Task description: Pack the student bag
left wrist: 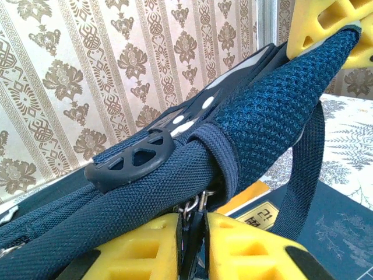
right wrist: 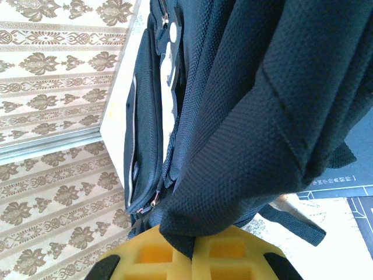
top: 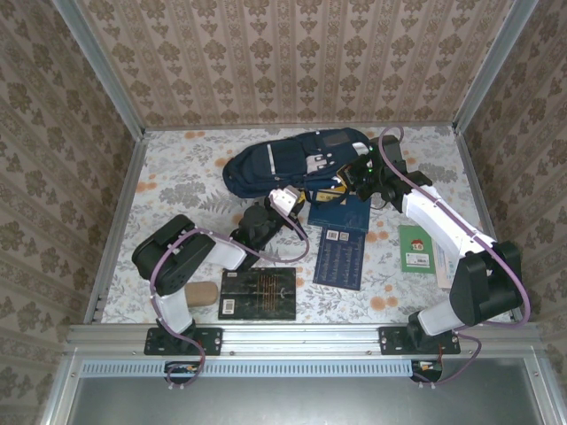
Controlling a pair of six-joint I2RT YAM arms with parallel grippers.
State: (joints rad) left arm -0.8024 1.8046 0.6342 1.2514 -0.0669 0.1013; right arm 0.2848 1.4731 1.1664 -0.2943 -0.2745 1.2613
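From the left on the flower-patterned table (top: 177,177): small tan block (top: 202,294), black rectangular book (top: 258,294), then left claw (left wrist: 192,224) pinching a dark strap (left wrist: 194,242) of the large navy-blue fabric student bag (top: 283,164), lying mid-table towards the back wall (top: 301,62). Next, dark-blue flat book (top: 341,252), right claw (right wrist: 189,242) pressed together on a fold of bag fabric, small green booklet (top: 416,248) far right.

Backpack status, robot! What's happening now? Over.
Left jaws, right jaws: both pinching navy-blue fabric backpack. Backpack sits on far part of flowered table. Flat dark-blue book and black book lie outside it.
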